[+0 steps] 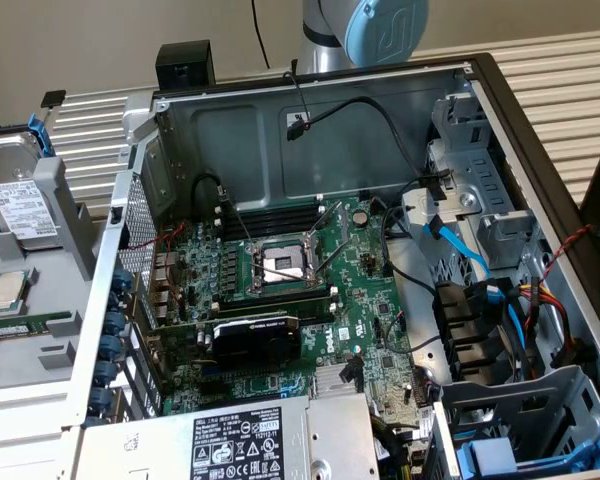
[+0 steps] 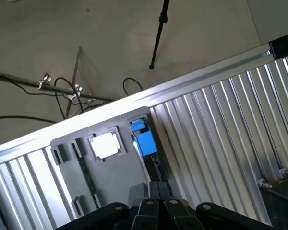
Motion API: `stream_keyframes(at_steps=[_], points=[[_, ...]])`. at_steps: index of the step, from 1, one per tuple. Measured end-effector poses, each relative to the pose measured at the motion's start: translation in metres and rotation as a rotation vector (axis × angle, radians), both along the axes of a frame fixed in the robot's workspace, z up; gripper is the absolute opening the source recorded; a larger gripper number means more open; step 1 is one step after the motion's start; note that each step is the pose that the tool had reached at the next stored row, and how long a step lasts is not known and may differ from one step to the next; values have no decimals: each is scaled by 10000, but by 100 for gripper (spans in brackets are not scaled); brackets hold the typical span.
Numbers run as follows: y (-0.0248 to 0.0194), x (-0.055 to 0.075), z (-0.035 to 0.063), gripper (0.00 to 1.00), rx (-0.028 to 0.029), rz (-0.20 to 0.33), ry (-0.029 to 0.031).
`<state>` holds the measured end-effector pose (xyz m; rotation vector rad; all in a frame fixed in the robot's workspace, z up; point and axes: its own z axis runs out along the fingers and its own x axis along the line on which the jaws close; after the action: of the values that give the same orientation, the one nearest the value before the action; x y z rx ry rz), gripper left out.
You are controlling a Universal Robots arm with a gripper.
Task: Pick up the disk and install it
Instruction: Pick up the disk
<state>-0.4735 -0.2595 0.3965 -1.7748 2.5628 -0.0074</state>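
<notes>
- gripper: fingers pressed together, pinching nothing, pointing toward the grey tray.
- disk stands on edge in that tray, outside the computer case on the exterior view's left. Not installed.
- Risk: coming down with the jaws closed would likely ram the blue carrier frame and tip the disk.
- Risk: the processor chip lies just beside it, so an off-line approach could knock it.
- Risk: the blue data cable near the drive bays could snag the disk on the way in.
</notes>
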Motion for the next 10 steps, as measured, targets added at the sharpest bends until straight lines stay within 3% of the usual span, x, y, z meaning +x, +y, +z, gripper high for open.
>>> stream_keyframes(at_steps=[5,10], points=[[0,0,-7,11,-21,764,20],[0,-2,-21,11,-92,1300,144]])
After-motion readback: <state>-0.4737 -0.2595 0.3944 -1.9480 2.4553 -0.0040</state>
